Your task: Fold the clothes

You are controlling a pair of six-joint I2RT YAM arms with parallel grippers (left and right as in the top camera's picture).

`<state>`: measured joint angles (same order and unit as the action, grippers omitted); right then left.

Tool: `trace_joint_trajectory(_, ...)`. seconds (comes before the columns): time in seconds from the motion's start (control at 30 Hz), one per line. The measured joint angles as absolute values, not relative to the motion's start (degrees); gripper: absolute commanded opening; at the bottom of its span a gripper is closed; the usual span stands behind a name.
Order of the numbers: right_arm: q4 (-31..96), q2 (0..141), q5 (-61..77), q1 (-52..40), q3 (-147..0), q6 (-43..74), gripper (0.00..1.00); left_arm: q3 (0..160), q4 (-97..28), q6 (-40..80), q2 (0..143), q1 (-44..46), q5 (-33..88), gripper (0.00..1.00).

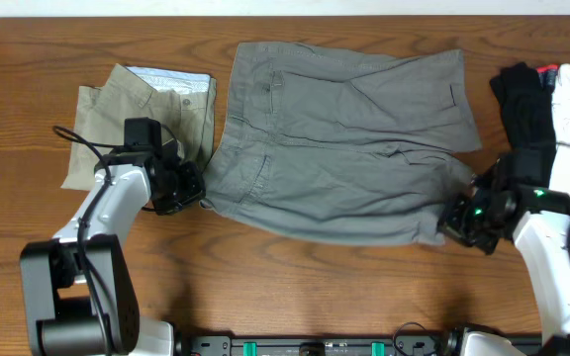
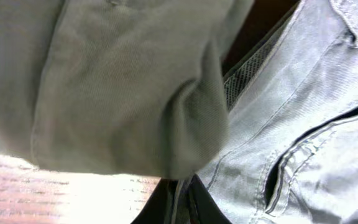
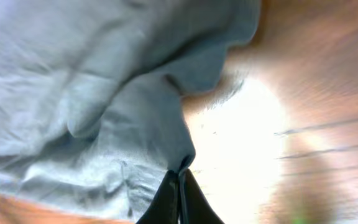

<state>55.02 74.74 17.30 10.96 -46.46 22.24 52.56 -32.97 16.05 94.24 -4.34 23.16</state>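
I count two pairs of shorts on the table [image 1: 295, 287], grey shorts [image 1: 339, 138] spread at centre, khaki shorts [image 1: 151, 109] just beside them by my left arm, one black garment [image 1: 524, 99] far right, that one visible only overhead, wrist views alone showing left gripper [image 2: 182, 190] and right gripper [image 3: 180, 180] each pinched tight on a grey shorts edge

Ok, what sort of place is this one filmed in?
Most likely a robot lab bench set up for laundry folding, not a home: a wooden table, a black mounting rail along its front edge, and clothes laid out: grey shorts, khaki shorts, a black garment.
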Motion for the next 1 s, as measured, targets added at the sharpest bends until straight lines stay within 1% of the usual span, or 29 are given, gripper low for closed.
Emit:
trace_joint_trajectory(0.23, 59.2, 73.7, 14.7, 11.3, -52.2, 19.9, 0.01, 52.6, -37.6, 14.5, 87.2, -4.3, 23.2, 0.06)
trace_joint_trajectory(0.47, 65.0, 71.4, 14.5, 11.4, -62.8, 17.7, 0.01, 55.0, -45.5, 11.7, 70.5, -4.0, 23.1, 0.06)
trace_joint_trajectory(0.67, 74.1, 67.4, 12.0, 11.9, -74.0, 17.1, 0.01, 58.7, -53.1, 10.2, 57.6, -1.0, 22.5, 0.06)
trace_joint_trajectory(0.8, 79.4, 66.1, 8.9, 13.2, -79.8, 16.6, 0.01, 59.4, -58.3, 10.0, 53.7, 1.2, 22.2, 0.06)
trace_joint_trajectory(1.0, 83.0, 64.1, 4.8, 13.1, -84.9, 16.0, 0.01, 59.5, -64.2, 10.0, 52.4, 4.8, 22.1, 0.06)
